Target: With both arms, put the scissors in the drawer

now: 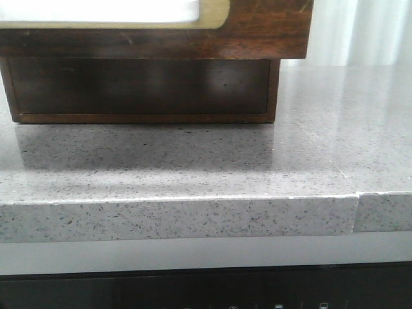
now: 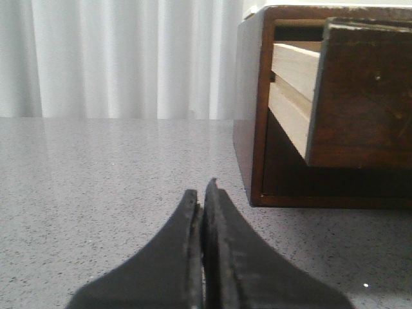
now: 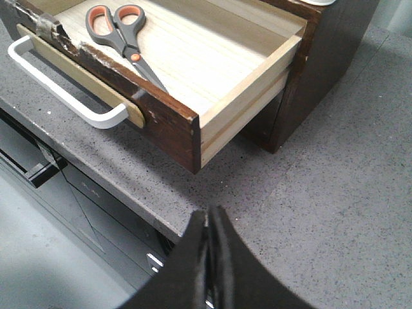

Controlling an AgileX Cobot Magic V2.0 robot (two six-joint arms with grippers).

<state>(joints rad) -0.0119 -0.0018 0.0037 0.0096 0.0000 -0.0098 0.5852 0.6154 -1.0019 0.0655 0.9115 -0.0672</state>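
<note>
Scissors (image 3: 122, 35) lying flat inside pulled-out drawer (image 3: 212, 58), toward its ten o'clock corner. Left gripper (image 2: 204, 193) and right gripper (image 3: 209, 219) pressed together, pinching nothing.

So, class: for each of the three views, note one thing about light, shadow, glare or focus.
Front view: the drawer casts a soft shadow on the countertop, and its pale handle is blown out white. Left wrist view: backlit curtains are washed out; the shut left gripper is dark. Right wrist view: the scissors are sharp in even light; the shut right gripper is blurred.
</note>
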